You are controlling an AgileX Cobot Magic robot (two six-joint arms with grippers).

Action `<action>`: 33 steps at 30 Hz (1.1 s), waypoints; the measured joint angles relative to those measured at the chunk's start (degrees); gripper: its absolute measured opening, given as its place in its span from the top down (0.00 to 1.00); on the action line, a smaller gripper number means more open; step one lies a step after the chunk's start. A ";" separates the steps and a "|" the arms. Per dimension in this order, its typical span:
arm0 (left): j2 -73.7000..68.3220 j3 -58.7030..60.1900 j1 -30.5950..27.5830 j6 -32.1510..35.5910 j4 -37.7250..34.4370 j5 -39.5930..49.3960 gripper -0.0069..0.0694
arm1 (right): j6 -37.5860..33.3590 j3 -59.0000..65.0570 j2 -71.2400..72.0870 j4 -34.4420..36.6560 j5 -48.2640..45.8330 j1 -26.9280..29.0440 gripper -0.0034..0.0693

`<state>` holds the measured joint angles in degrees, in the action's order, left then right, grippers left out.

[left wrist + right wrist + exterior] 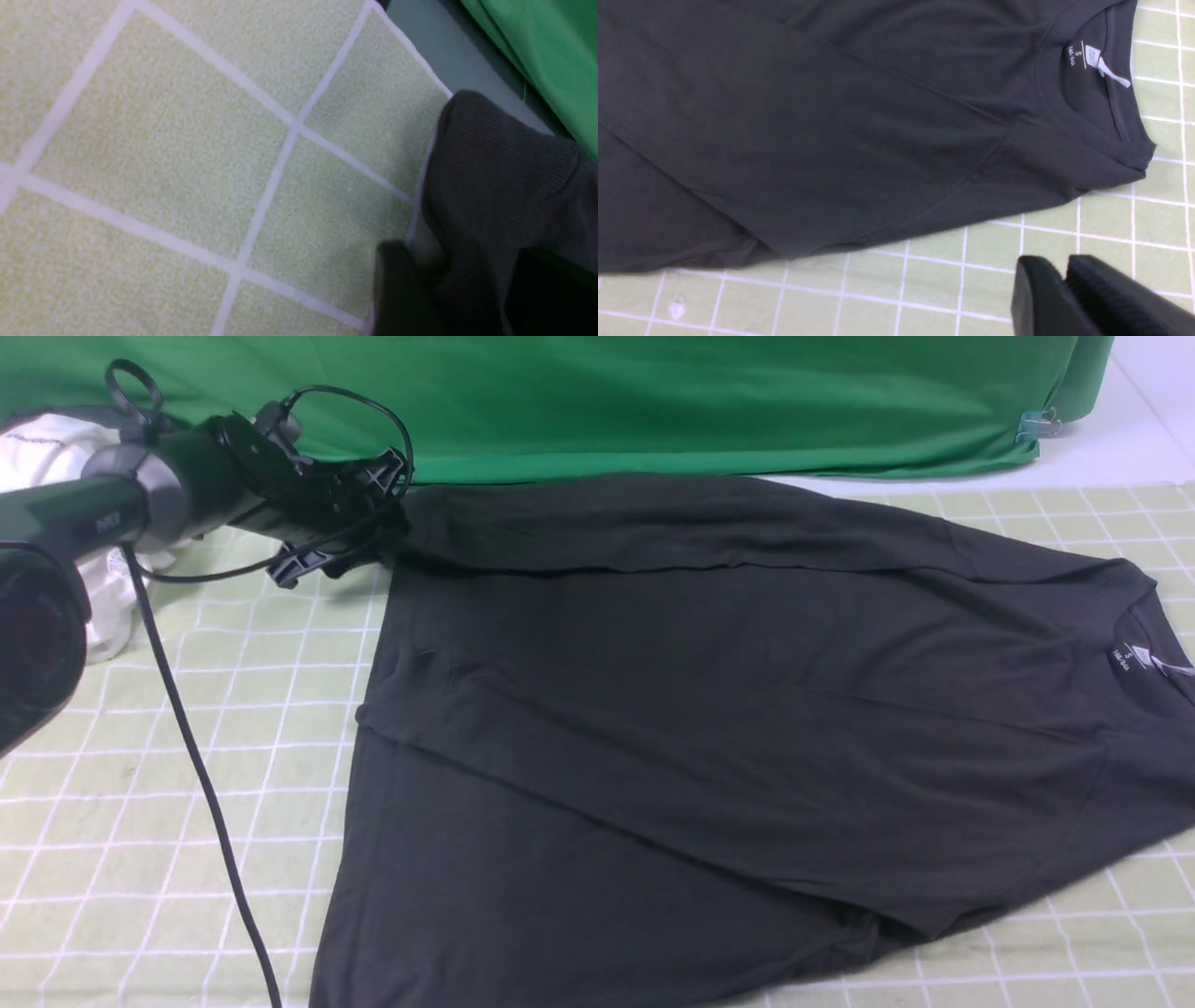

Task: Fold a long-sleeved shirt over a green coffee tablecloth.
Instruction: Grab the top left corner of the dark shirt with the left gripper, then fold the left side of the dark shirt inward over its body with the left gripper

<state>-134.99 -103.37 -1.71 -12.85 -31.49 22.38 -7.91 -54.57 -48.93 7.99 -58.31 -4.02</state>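
Note:
The long-sleeved shirt (709, 709) lies spread on the green coffee tablecloth (187, 803), plain dark side up, round neck and white size label (1125, 658) to the right. One sleeve runs along the far edge toward the left. My left gripper (387, 518) is at that sleeve's end, and its still open fingers are closing on the ribbed cuff (495, 163). My right gripper (1066, 268) does not show in the front view. In its wrist view it hovers shut and empty over the gridded cloth (924, 280), beside the shirt's shoulder (1017, 177).
A plain bright green cloth (653, 401) hangs along the back, clipped at its right corner (1036, 425). A white garment (56, 448) lies at the far left behind my left arm. A black cable (201, 775) trails from that arm across the tablecloth.

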 joint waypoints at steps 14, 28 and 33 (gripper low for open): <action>17.31 0.22 -0.13 0.64 -6.78 18.54 0.87 | 0.00 0.00 0.00 0.00 -0.04 0.00 0.82; 36.95 34.16 5.32 -4.99 5.23 22.04 0.87 | 0.00 0.00 0.00 0.00 -2.33 0.00 0.79; 37.87 46.02 6.91 -2.37 3.59 16.55 0.87 | 0.00 0.00 0.00 0.00 -2.33 0.00 0.78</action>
<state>-97.12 -57.35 5.20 -15.22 -27.90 38.93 -7.91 -54.57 -48.93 7.99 -60.64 -4.02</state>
